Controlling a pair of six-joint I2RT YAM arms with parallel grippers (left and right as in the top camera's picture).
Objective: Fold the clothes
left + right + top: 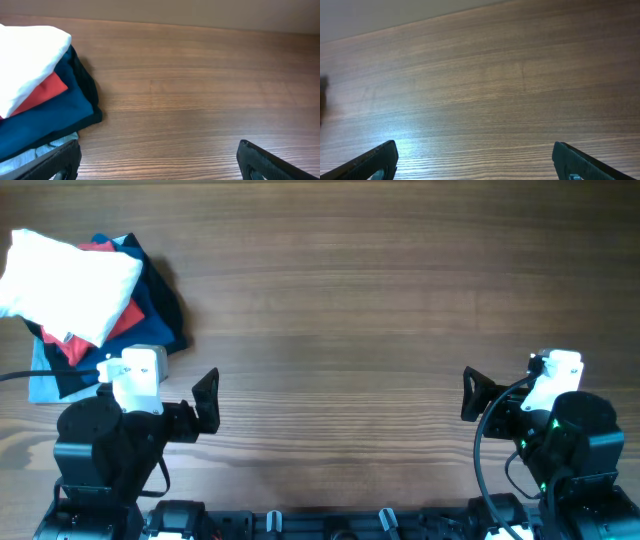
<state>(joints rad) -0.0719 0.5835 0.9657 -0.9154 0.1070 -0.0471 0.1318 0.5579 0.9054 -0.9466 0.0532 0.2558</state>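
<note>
Pile at far-left corner of table [380,300]: white tee [65,285] on top, red tee [125,320] & dark blue garment [160,305] under it. L gripper [207,402] jaws wide, empty, near pile, not touching. R gripper [472,393] also wide, empty, well apart over bare wood.

A robot lab bench: a bare wood-grain worktop [350,310], two mounted arms, and a garment pile [100,300].
</note>
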